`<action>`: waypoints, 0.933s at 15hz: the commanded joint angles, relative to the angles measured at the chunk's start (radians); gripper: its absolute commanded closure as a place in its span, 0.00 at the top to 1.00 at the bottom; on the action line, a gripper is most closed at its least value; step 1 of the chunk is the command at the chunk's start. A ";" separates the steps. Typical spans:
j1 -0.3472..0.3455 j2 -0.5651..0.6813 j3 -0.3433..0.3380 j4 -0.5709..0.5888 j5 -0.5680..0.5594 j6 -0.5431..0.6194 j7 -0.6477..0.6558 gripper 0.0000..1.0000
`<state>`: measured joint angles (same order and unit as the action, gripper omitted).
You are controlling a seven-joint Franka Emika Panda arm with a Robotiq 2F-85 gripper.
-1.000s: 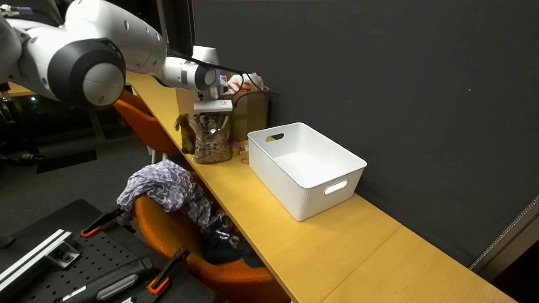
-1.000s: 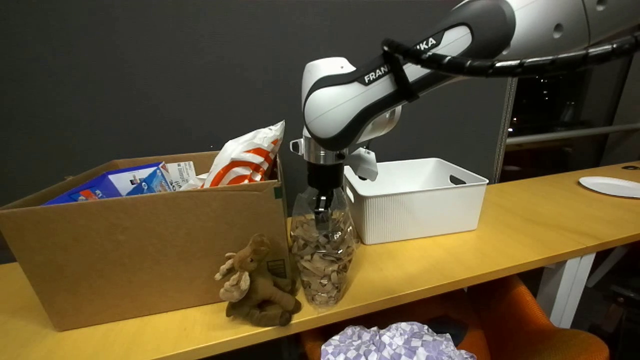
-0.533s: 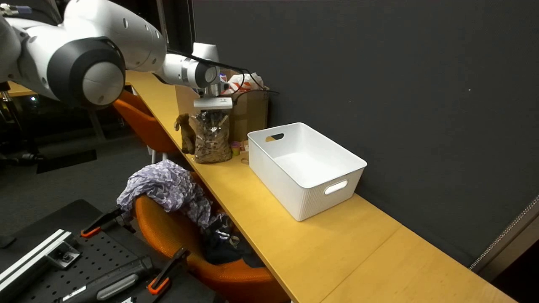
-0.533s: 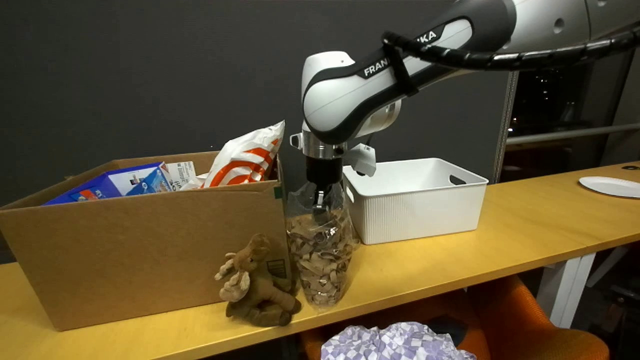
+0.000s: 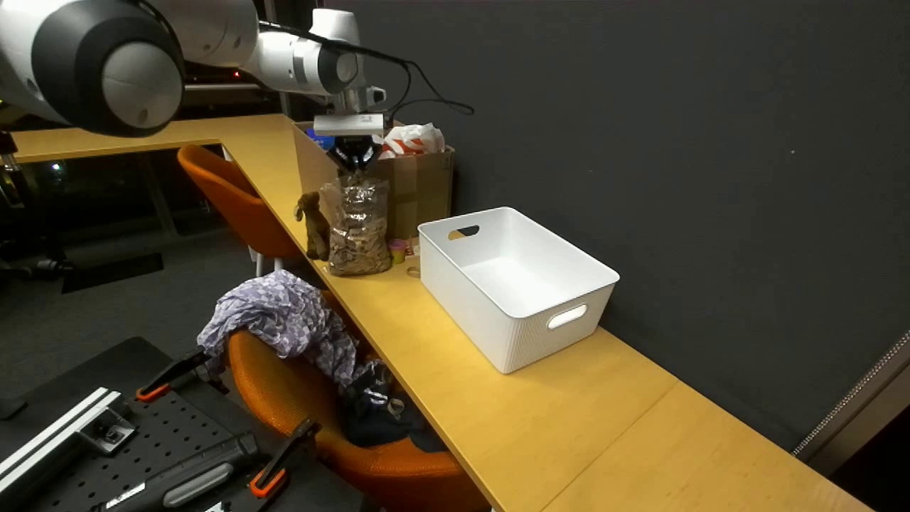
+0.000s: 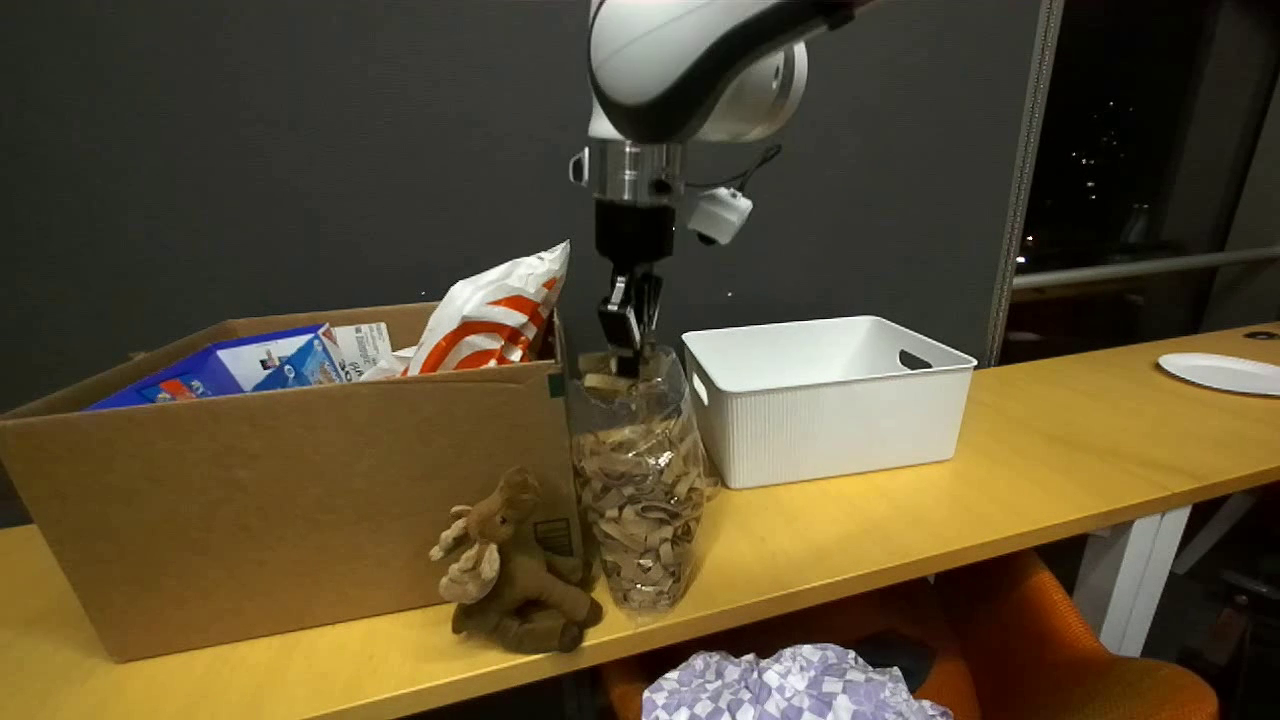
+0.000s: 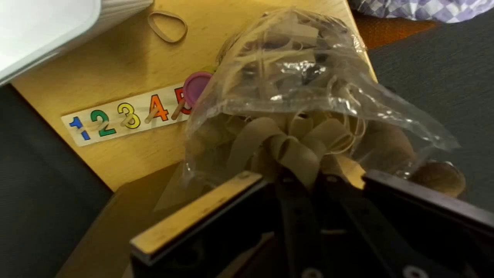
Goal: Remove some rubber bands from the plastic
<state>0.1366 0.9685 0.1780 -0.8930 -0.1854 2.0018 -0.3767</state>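
Rubber bands (image 6: 645,530): we see most of them packed in the lower part of the clear plastic bag (image 6: 662,405), which stands upright on the wooden table (image 6: 850,540). We take the bag as landmark.

At the bag's mouth: the gripper (image 7: 308,181) points downward, its jaws narrow, with a looped bunch (image 7: 297,154) of bands pinched between them. In the wrist view the loops spread from the jaws across the opening. We cannot tell whether the bunch is wholly clear of the bag's rim. Above the bag: the arm (image 6: 650,48), with a white camera (image 6: 720,215) at its wrist.

Just beside the bag: a brown plush moose (image 6: 522,585), seated, and a cardboard box (image 6: 330,520); we cannot tell whether either touches the plastic. The box holds a blue pack (image 6: 215,372) and a white-and-orange sack (image 6: 495,315). Near the bag we also note a small tub (image 5: 397,254) with a pink lid (image 7: 197,87), and a number strip (image 7: 142,106) marked 1 to 5, the 5 partly covered.

Between the bag and the white bin (image 6: 850,425), one loose rubber band (image 7: 156,31) lies on the table. Past the bin, well apart from the bag: a white plate (image 6: 1225,373).

Lower than the bag, below the table edge: an orange chair (image 6: 1070,640) and a purple-and-white checked cloth (image 6: 790,685).
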 commanded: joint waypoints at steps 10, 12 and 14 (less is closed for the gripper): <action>-0.075 -0.380 -0.151 -0.430 -0.062 0.012 0.250 0.02; -0.089 -0.359 -0.191 -0.509 -0.077 0.095 0.258 0.02; -0.112 -0.319 -0.210 -0.582 -0.085 0.198 0.248 0.02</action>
<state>0.0438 0.6329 -0.0078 -1.3490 -0.2470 2.0657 -0.1452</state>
